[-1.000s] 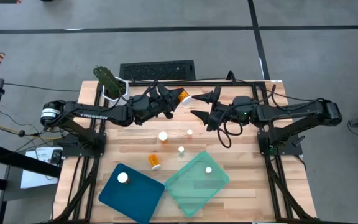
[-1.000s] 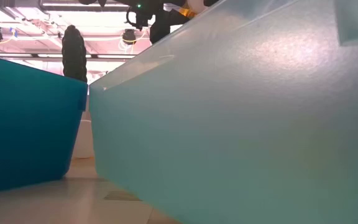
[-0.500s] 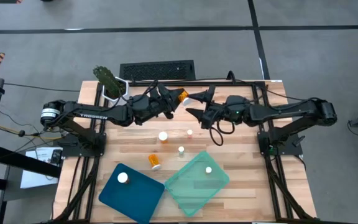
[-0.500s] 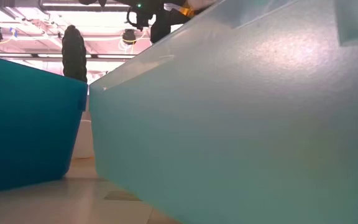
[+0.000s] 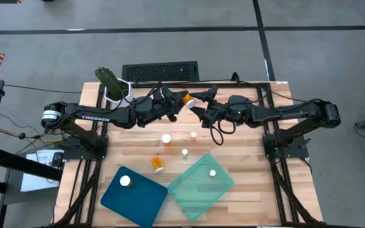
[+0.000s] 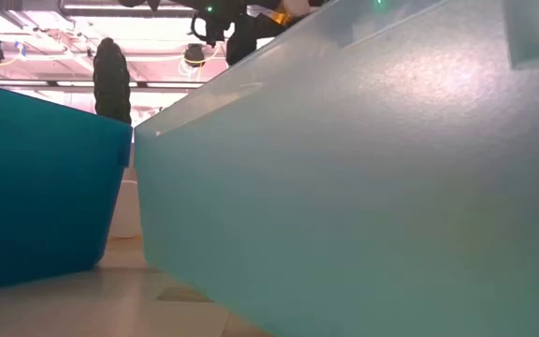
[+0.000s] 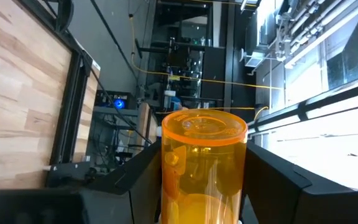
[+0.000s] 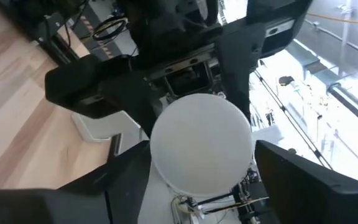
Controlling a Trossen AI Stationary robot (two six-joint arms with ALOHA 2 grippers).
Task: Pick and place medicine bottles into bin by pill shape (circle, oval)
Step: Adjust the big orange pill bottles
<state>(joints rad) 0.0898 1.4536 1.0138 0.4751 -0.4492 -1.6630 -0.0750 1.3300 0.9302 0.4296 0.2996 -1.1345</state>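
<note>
My left gripper is shut on an amber medicine bottle held high over the table's far middle. The bottle's white cap faces my right arm. My right gripper is open, with one finger on either side of that cap. I cannot tell whether they touch it. Three bottles stand on their bases on the table, and one lies on its side. One bottle stands in the dark blue tray, another in the light teal tray. My left gripper pinches the bottle's amber body between its two fingers, which come level from the table's left. The bottle is lifted clear and lies about level, cap end toward the right arm. Pills show inside it.
A white pot with a green plant stands at the far left corner. The two trays sit at the near edge and fill the low view, the light one beside the dark one. A black grille lies beyond the far edge.
My right gripper has moved toward the table's left, to the held bottle, staying open; its fingers now stand on either side of the white cap.
</note>
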